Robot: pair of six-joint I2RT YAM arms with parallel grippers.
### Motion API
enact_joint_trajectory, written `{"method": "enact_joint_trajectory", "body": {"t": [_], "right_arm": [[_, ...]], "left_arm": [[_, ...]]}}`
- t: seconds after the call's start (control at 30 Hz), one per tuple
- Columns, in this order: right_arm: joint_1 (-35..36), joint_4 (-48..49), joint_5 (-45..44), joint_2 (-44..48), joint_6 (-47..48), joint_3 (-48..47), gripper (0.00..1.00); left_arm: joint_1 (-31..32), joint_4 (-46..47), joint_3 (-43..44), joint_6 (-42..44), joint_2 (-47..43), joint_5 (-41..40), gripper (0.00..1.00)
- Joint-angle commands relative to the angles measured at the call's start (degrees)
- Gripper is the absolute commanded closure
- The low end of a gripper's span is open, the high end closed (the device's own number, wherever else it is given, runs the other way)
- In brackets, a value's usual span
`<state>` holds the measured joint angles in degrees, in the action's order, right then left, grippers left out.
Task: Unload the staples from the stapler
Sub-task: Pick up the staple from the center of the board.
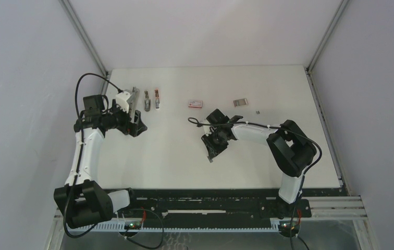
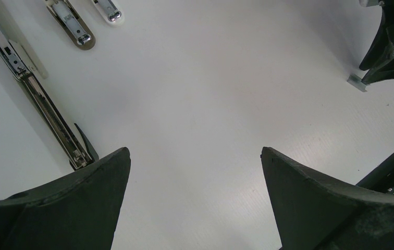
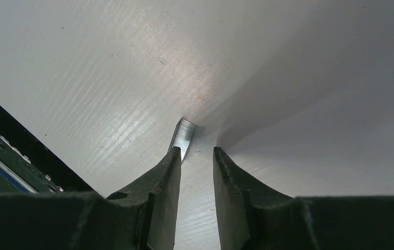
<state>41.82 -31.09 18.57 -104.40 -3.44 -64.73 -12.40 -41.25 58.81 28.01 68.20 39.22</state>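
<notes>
The stapler (image 1: 130,99) lies opened out at the back left, its white arm raised off the metal rail (image 2: 38,96). My left gripper (image 1: 134,126) hovers just in front of it, jaws wide apart (image 2: 195,151) over bare table. A short grey strip of staples (image 3: 184,136) lies on the table at the tip of my right gripper's left finger (image 3: 170,166). That right gripper (image 3: 196,151) points down at mid-table (image 1: 213,149); its jaws stand a narrow gap apart with only table between them. A wider block of staples (image 1: 241,102) and a tiny piece (image 1: 257,111) lie at the back right.
Two small metal pieces (image 1: 146,100) (image 1: 157,99) lie beside the stapler. A flat red-and-white box (image 1: 195,102) sits at the back centre. In the left wrist view my right gripper (image 2: 390,44) and the staple strip (image 2: 356,82) show at the upper right.
</notes>
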Motion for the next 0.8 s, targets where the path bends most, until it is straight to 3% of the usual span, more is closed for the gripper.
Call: {"method": "enact_joint_trajectory", "body": {"t": [0.0,0.5,0.77], "right_arm": [[0.6,1.72,0.11,-0.49,-0.86,-0.06,0.71],[1.51,1.75,-1.58,-1.56,-0.91,-0.13,0.8],[1.6,1.79,-2.07,-1.69,-1.03,-0.13,0.93]], "left_arm": [[-0.53,1.18,-1.68,-0.41,-1.36,0.68,0.0],[-0.55,1.17,-1.75,-0.19,-1.23,0.76,0.0],[-0.58,1.25,-1.85,-0.24,-1.32,0.68,0.0]]}}
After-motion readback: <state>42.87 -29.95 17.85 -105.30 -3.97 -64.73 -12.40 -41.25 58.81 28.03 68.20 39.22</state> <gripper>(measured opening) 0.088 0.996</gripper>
